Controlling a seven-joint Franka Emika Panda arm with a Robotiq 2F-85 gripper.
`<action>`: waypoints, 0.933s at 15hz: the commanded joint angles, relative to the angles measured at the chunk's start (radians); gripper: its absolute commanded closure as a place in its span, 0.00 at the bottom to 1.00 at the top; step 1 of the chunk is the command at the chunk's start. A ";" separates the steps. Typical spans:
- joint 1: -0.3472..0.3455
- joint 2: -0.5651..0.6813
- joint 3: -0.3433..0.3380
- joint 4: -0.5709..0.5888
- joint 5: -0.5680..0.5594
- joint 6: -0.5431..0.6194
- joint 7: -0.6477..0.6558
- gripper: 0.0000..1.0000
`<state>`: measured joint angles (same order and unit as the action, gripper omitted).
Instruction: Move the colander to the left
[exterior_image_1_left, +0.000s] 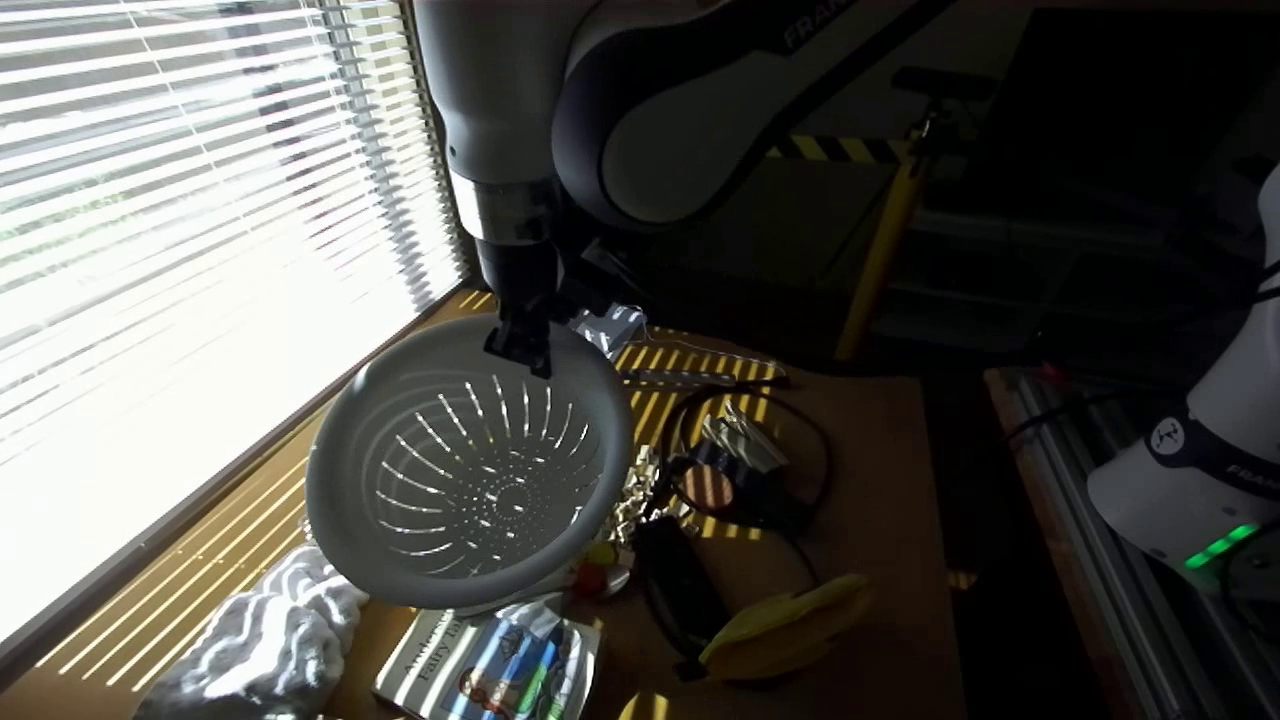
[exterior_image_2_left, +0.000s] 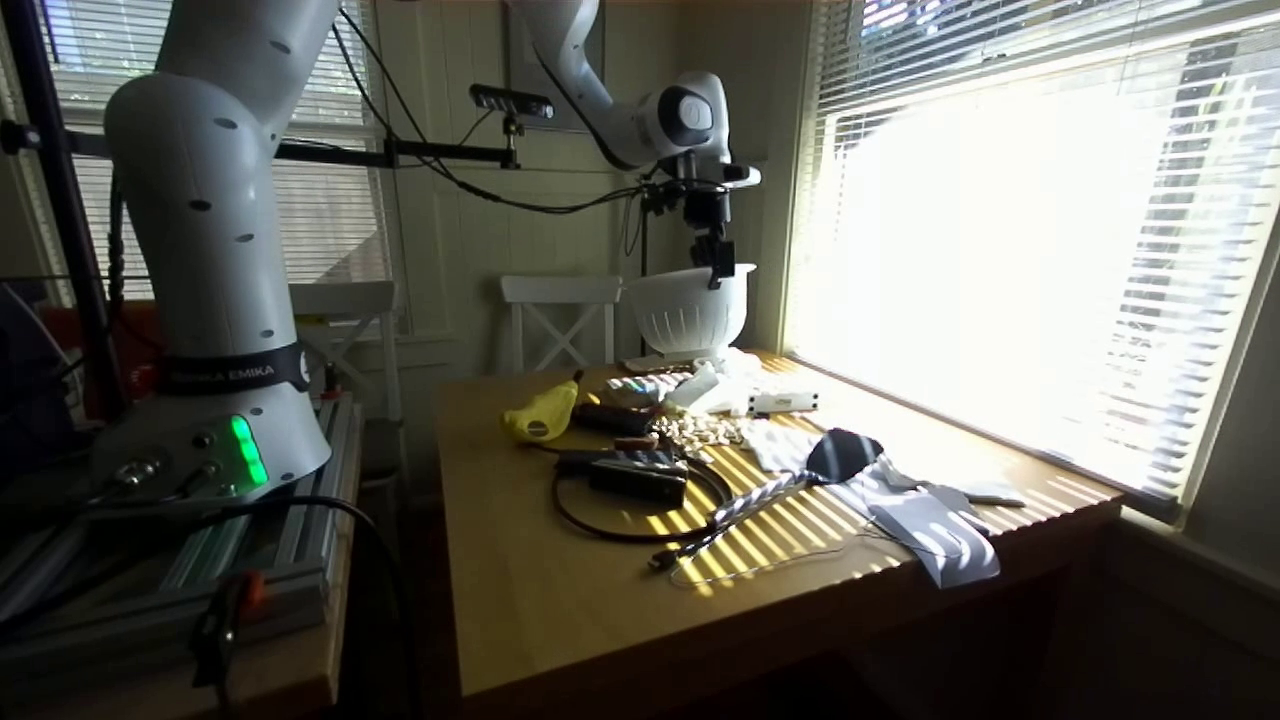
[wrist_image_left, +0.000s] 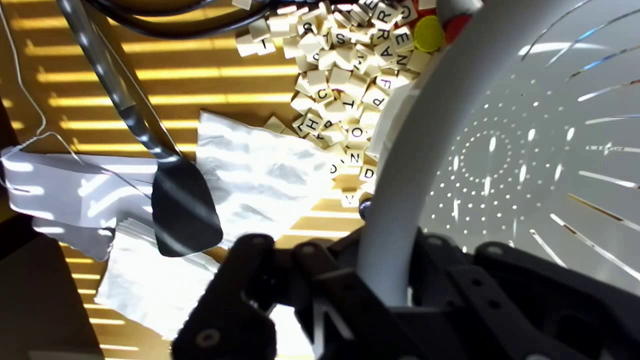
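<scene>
The colander (exterior_image_1_left: 470, 470) is a large white slotted bowl with a wide rim, by the window end of the table. It shows in both exterior views (exterior_image_2_left: 688, 308); its inside and rim fill the right of the wrist view (wrist_image_left: 505, 195). It is tilted in an exterior view. My gripper (exterior_image_1_left: 520, 362) points down at the rim, with one finger inside the bowl and one outside, also in an exterior view (exterior_image_2_left: 718, 272). In the wrist view the fingers (wrist_image_left: 382, 265) close against both sides of the rim. Whether the base touches what lies below cannot be told.
A fairy-tale book (exterior_image_1_left: 480, 665) and white cloth (exterior_image_1_left: 265, 640) lie near the colander. Letter tiles (wrist_image_left: 345, 75), a black spatula (wrist_image_left: 185, 215), white papers (wrist_image_left: 260, 170), a black cable (exterior_image_2_left: 590, 530) and a yellow fruit-like thing (exterior_image_2_left: 540, 412) cover the table. Window blinds (exterior_image_1_left: 200, 180) stand beside it.
</scene>
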<state>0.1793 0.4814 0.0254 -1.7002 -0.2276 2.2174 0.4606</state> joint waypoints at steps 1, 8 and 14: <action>0.019 0.152 0.021 0.213 0.026 -0.012 -0.156 0.98; 0.025 0.398 0.110 0.555 0.076 -0.128 -0.527 0.98; 0.084 0.550 0.108 0.816 0.055 -0.355 -0.674 0.98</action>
<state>0.2335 0.9328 0.1398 -1.0737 -0.1826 1.9883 -0.1487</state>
